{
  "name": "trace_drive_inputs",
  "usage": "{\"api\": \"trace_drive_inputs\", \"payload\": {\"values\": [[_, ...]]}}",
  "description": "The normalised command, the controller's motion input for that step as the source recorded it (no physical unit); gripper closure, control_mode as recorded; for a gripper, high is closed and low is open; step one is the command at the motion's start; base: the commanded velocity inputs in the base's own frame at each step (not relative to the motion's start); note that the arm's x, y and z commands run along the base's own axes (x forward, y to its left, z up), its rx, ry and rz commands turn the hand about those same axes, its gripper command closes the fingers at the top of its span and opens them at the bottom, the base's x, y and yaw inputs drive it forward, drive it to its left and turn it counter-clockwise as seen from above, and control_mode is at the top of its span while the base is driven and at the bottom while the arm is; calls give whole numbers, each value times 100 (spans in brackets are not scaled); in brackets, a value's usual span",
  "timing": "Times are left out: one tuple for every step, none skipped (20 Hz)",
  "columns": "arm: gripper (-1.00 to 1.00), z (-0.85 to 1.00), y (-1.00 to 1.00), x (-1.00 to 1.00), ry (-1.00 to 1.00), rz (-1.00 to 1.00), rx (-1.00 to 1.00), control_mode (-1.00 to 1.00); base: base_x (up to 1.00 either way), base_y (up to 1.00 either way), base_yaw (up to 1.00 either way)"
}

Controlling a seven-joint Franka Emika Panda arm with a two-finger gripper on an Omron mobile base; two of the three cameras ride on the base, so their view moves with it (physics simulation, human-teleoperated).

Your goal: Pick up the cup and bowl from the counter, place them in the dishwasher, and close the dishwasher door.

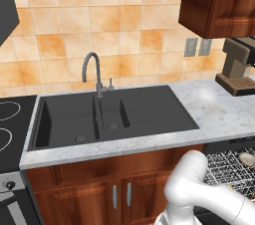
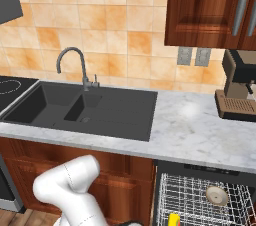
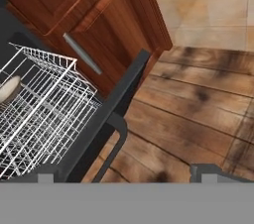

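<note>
wooden floor (image 3: 198, 114) beside dishwasher door (image 3: 106, 114)

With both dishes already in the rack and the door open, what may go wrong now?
1. The rack stands pulled out with the bowl and cup in it; swinging the dishwasher door up could jam against it or rattle the dishes.
2. The open tool sits beside the door handle, so a push may slip off the thin edge.
</note>
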Motion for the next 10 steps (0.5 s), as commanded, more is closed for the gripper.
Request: {"api": "trace_drive_inputs", "payload": {"values": [[-100, -54, 0, 0, 0, 0, -9, -100, 0, 0, 0], [-100, -55, 0, 0, 0, 0, -10, -100, 0, 0, 0], [-100, -55, -1, 0, 0, 0, -12, -100, 0, 0, 0], [-100, -54, -8, 4, 0, 0, -12, -100, 0, 0, 0], [-100, -50, -9, 3, -1, 0, -13, -100, 0, 0, 0], [-100, -51, -11, 5, -1, 0, -14, -100, 0, 0, 0], [-100, -51, -11, 6, -2, 0, -16, -100, 0, 0, 0], [-100, -49, -7, 4, -4, 0, -18, -100, 0, 0, 0], [-100, -52, -4, 2, -6, 0, -19, -100, 0, 0, 0], [-100, -54, -1, 1, -9, 0, -19, -100, 0, 0, 0]]}}
